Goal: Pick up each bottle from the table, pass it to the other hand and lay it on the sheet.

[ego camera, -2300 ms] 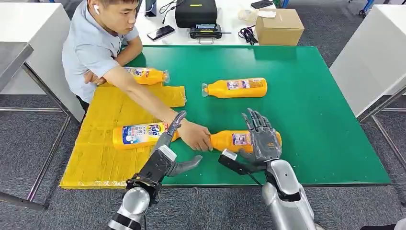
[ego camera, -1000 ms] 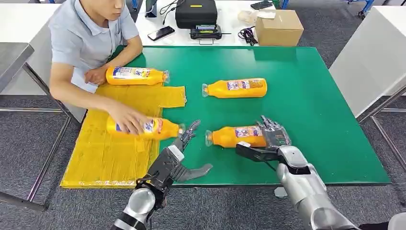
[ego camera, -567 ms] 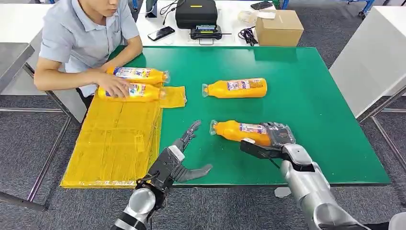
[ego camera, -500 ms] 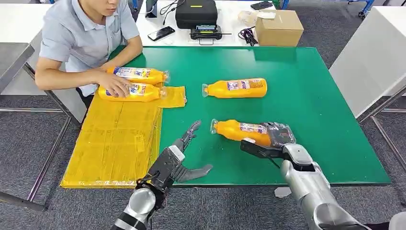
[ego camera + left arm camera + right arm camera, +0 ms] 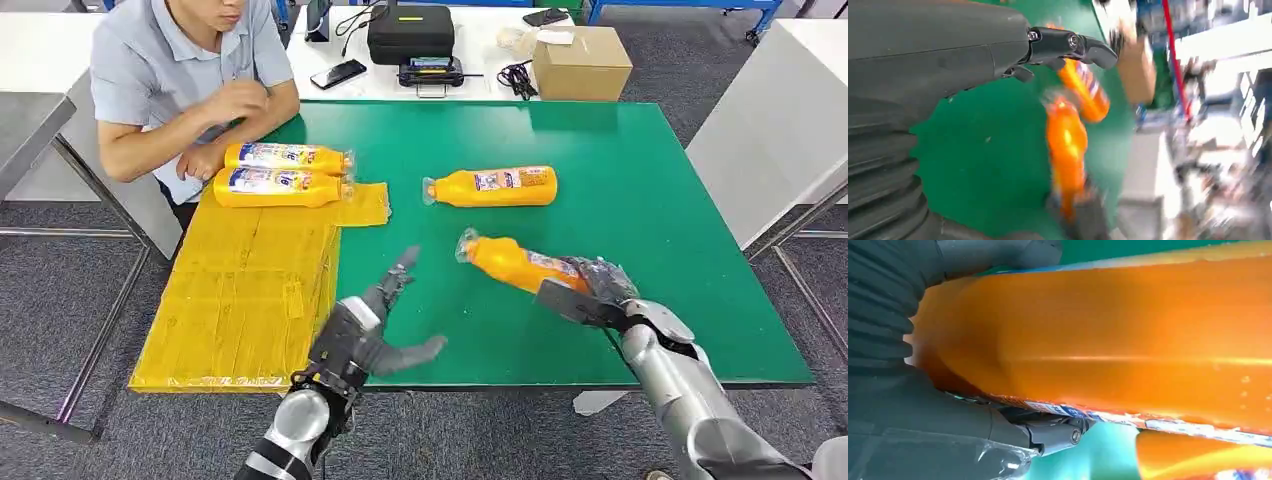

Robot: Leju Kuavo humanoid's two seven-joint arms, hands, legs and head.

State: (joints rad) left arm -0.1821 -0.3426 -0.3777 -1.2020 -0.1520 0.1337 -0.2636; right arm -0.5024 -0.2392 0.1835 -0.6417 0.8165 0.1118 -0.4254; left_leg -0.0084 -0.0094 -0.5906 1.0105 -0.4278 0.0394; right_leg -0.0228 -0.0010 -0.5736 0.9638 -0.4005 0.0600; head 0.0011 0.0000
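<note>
My right hand [image 5: 598, 287] grips an orange bottle [image 5: 513, 263] by its base and holds it tilted above the green table [image 5: 640, 180], cap end toward the left; up close the bottle [image 5: 1128, 330] sits against the palm. My left hand [image 5: 372, 327] is open near the table's front edge, fingers spread, holding nothing, a short way left of that bottle; the left wrist view shows the held bottle [image 5: 1066, 150] blurred beyond the fingers [image 5: 1073, 44]. Another orange bottle [image 5: 493, 185] lies on the table farther back. Two bottles [image 5: 280, 173] lie side by side on the yellow sheet [image 5: 240, 290].
A person [image 5: 180, 70] sits at the table's far left corner, hands raised near the chest beside the two laid bottles. Behind the green table stand a cardboard box [image 5: 580, 62], a black case [image 5: 410, 30] and a phone [image 5: 336, 72]. A white table [image 5: 780, 120] stands to the right.
My right hand has lifted the bottle off the table and tilted it. The person placed the second bottle beside the first on the sheet and pulled the hand back. My left hand barely moved.
</note>
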